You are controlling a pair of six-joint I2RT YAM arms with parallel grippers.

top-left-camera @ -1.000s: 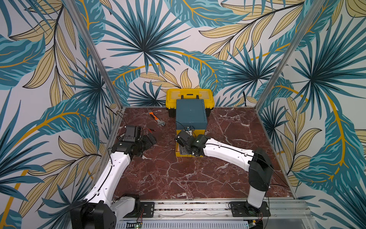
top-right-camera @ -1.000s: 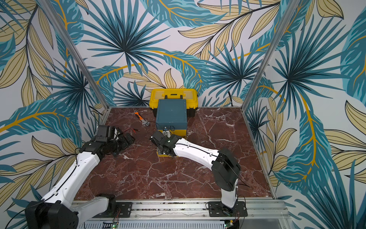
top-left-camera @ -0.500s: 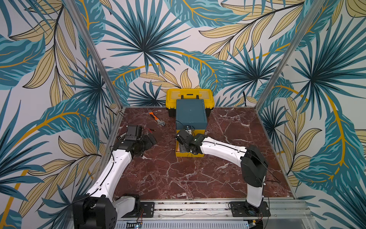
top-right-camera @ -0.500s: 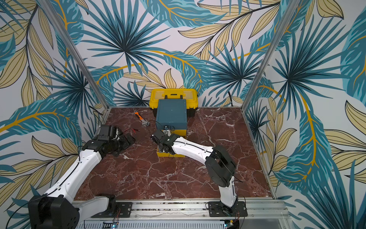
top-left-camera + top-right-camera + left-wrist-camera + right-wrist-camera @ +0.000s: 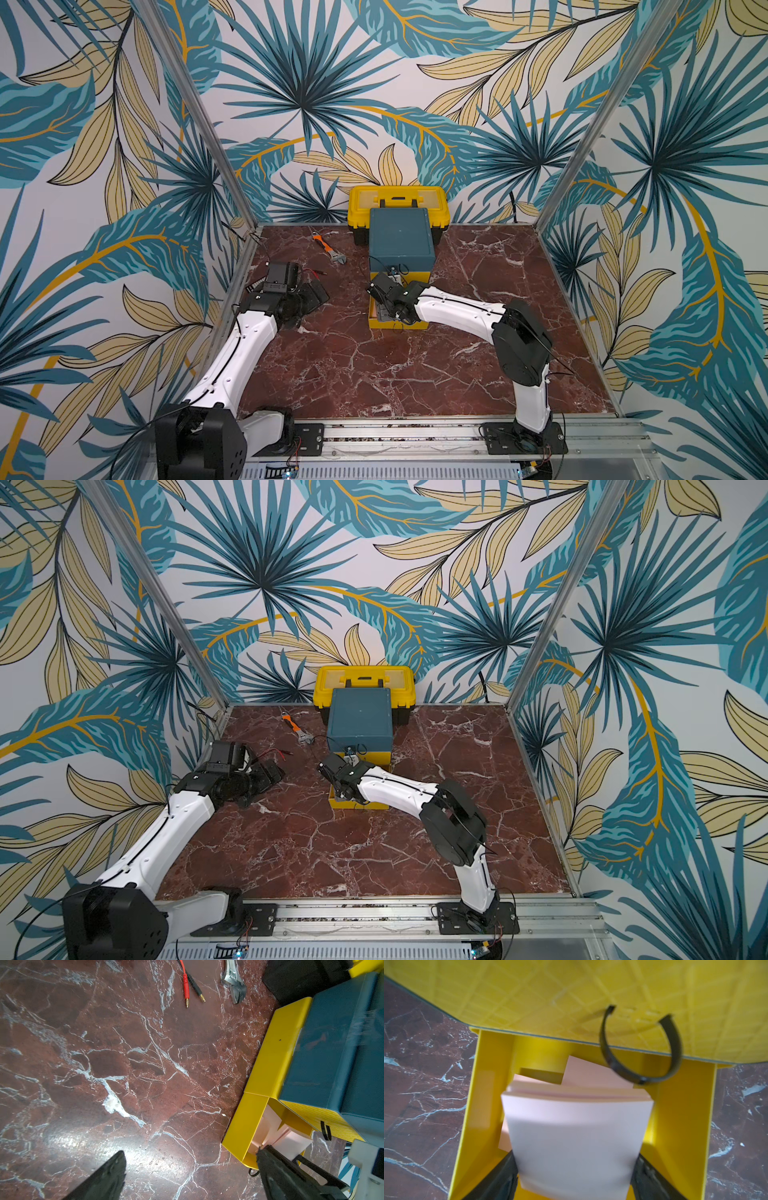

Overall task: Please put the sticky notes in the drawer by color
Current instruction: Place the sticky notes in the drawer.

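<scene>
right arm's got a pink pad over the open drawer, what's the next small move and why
Probably open the right gripper wider and let the pink pad drop: it sits between the fingers over the open bottom drawer, where other pink pads already lie, so the colour matches.

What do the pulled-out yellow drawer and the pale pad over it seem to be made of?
The drawer looks like smooth, glossy plastic, perhaps painted metal: its thin walls reflect light. The pad seems matte paper; stacked sheet edges show along one side.
</scene>
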